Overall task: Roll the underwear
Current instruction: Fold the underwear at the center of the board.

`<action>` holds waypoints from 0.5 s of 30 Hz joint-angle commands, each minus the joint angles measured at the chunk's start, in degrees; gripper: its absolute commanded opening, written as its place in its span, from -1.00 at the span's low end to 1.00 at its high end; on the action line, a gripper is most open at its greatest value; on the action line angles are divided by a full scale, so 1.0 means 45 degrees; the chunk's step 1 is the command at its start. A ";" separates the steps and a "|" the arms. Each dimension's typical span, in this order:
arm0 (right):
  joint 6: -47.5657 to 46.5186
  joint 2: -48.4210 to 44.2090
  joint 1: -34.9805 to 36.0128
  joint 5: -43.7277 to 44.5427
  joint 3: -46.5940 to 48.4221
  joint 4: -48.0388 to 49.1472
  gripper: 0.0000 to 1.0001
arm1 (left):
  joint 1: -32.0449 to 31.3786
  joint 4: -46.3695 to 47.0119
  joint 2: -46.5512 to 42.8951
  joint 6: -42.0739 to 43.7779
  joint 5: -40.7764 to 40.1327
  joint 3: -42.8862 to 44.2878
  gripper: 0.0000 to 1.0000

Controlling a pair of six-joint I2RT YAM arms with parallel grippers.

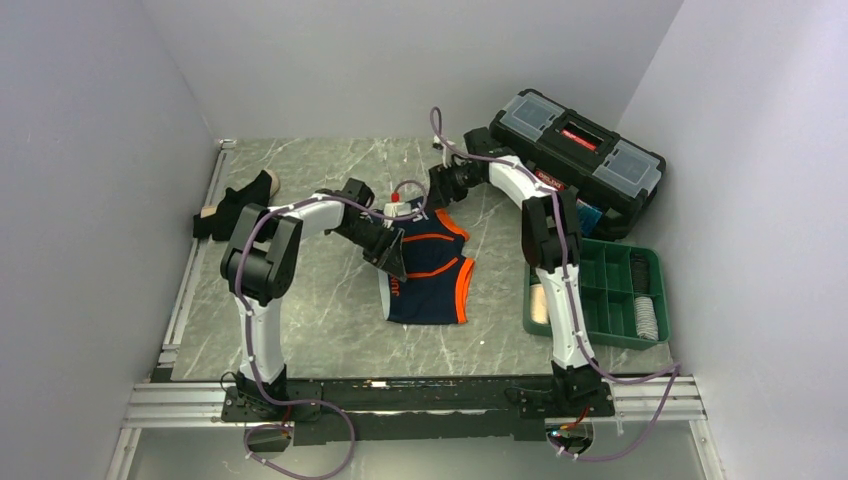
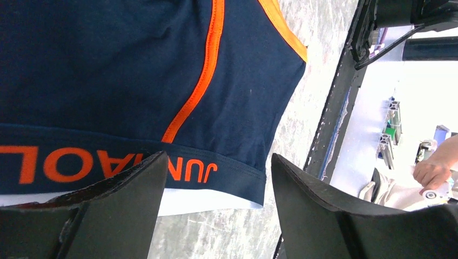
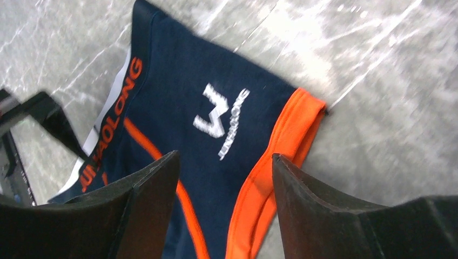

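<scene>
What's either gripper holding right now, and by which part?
Nothing. The left gripper and right gripper are both open over the navy-and-orange underwear, jaws not closed on any cloth.

I count two of my own: left end effector and right end effector. Two garments lie loose on the desk: one navy underwear under both end effectors, and one black underwear well left of my left one. Right of my right one are one toolbox and one green tray (holding one tan roll and one pale roll).
</scene>
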 commanded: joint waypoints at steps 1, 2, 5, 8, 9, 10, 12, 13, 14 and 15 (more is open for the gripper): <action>-0.0645 -0.2885 -0.0077 -0.0664 -0.1572 0.0555 0.33 | 0.0789 -0.0146 -0.0962 0.0202 0.0848 0.0781 0.51; -0.0702 -0.3350 -0.0084 -0.0772 -0.1955 0.0661 0.33 | 0.1072 -0.0098 -0.0975 0.0040 0.1079 0.0998 0.51; -0.0883 -0.4601 -0.0077 -0.0999 -0.3226 0.0903 0.33 | 0.2014 0.0486 -0.0823 -0.0835 0.1567 0.1665 0.51; -0.0883 -0.5957 -0.0037 -0.1231 -0.4875 0.1495 0.33 | 0.2683 0.1300 -0.0328 -0.2015 0.1342 0.2308 0.51; -0.0863 -0.6312 0.0009 -0.1312 -0.5364 0.1702 0.33 | 0.2761 0.1452 -0.0102 -0.2251 0.1199 0.2605 0.51; -0.0917 -0.6644 0.0073 -0.1336 -0.5864 0.1842 0.33 | 0.2815 0.1615 0.0183 -0.2481 0.1098 0.2859 0.51; -0.1034 -0.7202 0.0352 -0.1184 -0.6677 0.2035 0.33 | 0.2848 0.1793 0.0769 -0.2781 0.1011 0.3411 0.50; -0.1102 -0.7454 0.0514 -0.1142 -0.7071 0.2140 0.33 | 0.2853 0.1841 0.1063 -0.2918 0.0982 0.3641 0.50; -0.1225 -0.7654 0.0713 -0.1142 -0.7347 0.2126 0.33 | 0.2849 0.1915 0.1379 -0.3091 0.1032 0.3838 0.50; -0.1404 -0.7801 0.0979 -0.1121 -0.7663 0.2024 0.33 | 0.2848 0.1988 0.1608 -0.3203 0.1151 0.4018 0.50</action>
